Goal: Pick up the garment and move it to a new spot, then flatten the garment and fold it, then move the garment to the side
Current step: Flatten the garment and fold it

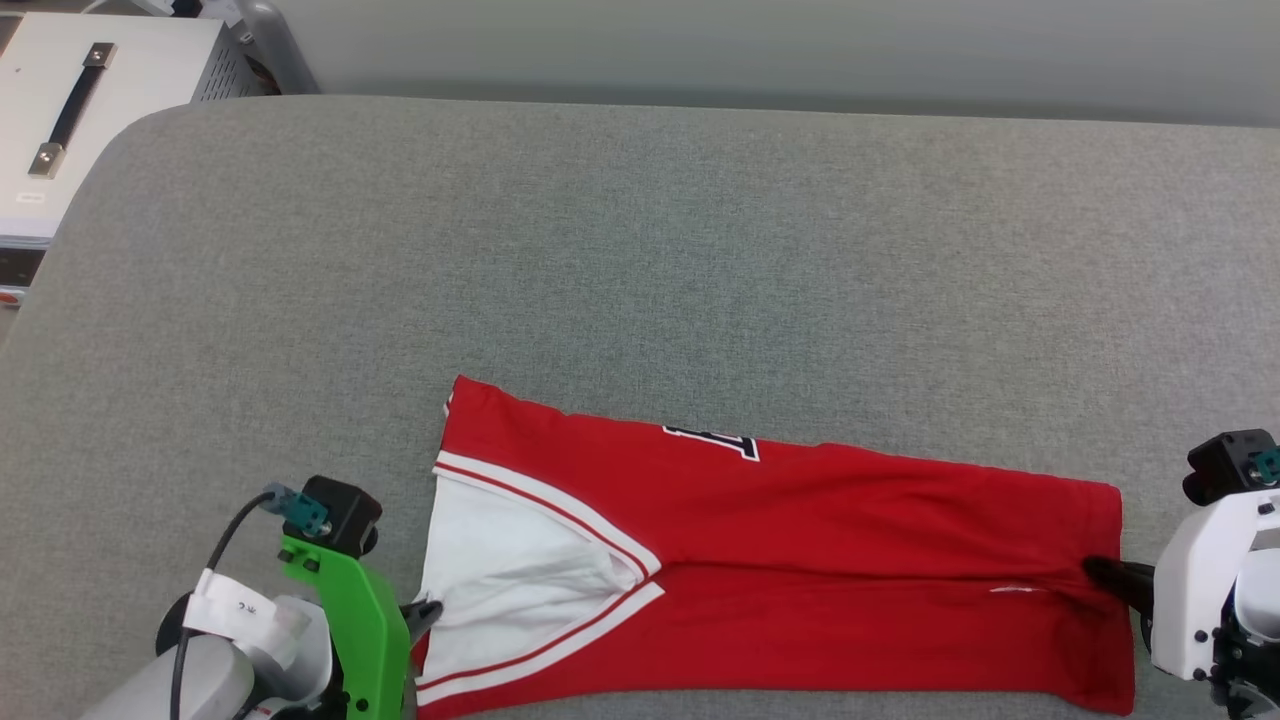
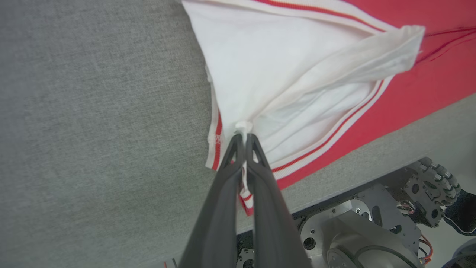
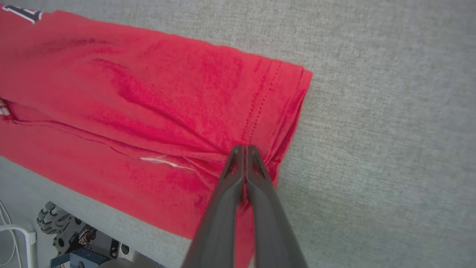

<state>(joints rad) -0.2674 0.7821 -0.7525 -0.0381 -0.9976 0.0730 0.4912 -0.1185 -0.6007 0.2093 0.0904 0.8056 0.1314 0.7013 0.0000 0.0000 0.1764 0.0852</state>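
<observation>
Grey woven fabric covers the counter (image 1: 640,230). The garment (image 1: 800,540) lies on it, folded into a long red band along the near edge, with its white sleeve (image 1: 500,560) at the left end and its hem (image 1: 1112,520) at the right. The left pincer (image 2: 243,138) is clamped on the sleeve's plain white cloth. The right pincer (image 3: 244,149) is clamped on the red hem.
</observation>
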